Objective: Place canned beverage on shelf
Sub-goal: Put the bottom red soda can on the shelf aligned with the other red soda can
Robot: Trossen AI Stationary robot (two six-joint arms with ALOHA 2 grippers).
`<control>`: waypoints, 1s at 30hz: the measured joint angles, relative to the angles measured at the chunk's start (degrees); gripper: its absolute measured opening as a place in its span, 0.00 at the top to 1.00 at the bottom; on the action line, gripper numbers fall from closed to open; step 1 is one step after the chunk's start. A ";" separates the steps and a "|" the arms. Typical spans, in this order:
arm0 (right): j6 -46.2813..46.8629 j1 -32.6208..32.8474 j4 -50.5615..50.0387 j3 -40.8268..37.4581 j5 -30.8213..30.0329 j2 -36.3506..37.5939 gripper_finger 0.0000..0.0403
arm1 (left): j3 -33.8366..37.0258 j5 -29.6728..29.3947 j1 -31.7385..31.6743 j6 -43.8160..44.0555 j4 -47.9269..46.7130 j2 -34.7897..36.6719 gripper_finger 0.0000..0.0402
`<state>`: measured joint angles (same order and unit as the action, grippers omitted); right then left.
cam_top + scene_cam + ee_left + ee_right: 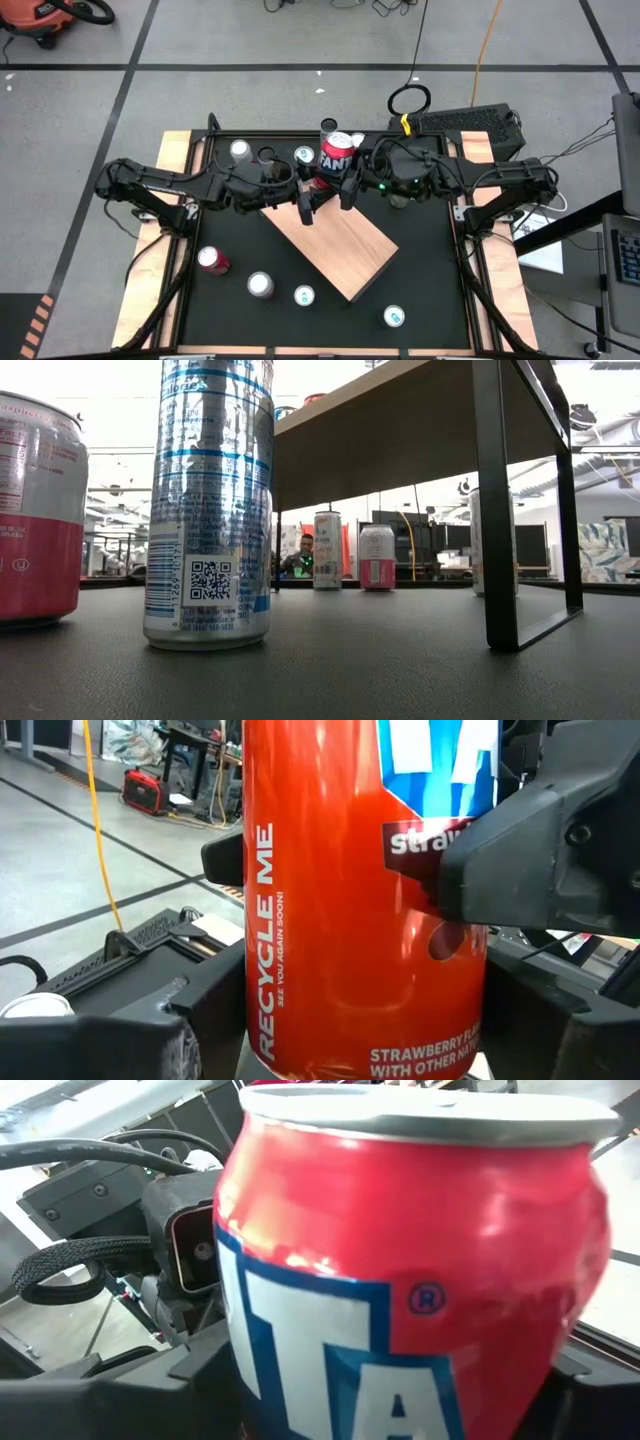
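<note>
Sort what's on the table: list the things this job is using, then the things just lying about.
In use: red Fanta can, between the left gripper and right gripper; wooden shelf.

Lying about: red can, silver can, the other cans standing around the table.

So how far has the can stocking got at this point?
Little looks done: the shelf looks bare from above. In hand: the red strawberry can sits between the left gripper and right gripper at the shelf's far end. Left: five cans on the near table, several more behind.
</note>
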<state>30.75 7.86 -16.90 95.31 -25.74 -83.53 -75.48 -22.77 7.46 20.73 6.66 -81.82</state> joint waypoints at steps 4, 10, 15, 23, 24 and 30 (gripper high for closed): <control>0.29 0.00 -1.03 0.00 1.41 0.47 0.23 | 0.04 0.45 0.08 -0.02 0.10 0.00 0.26; 1.28 -0.16 -2.59 0.00 4.60 2.09 0.18 | 0.07 2.81 0.05 0.22 2.09 0.00 0.27; 0.30 -1.21 -3.50 0.11 11.87 3.53 0.16 | 0.11 4.42 0.07 0.10 4.89 0.00 0.27; -2.07 -4.13 -4.77 0.09 24.39 6.11 0.16 | 0.11 7.97 0.04 -0.01 10.28 0.02 0.27; -2.21 -4.63 -4.74 0.11 26.04 6.31 0.16 | 0.11 8.34 0.04 0.01 10.76 0.02 0.27; -4.10 -7.07 -2.24 0.11 33.93 6.88 0.16 | 0.11 12.37 0.00 -0.03 14.28 0.02 0.27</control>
<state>26.65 0.79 -19.15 95.42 8.18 -76.64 -75.37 -10.40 7.46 20.70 20.93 -81.80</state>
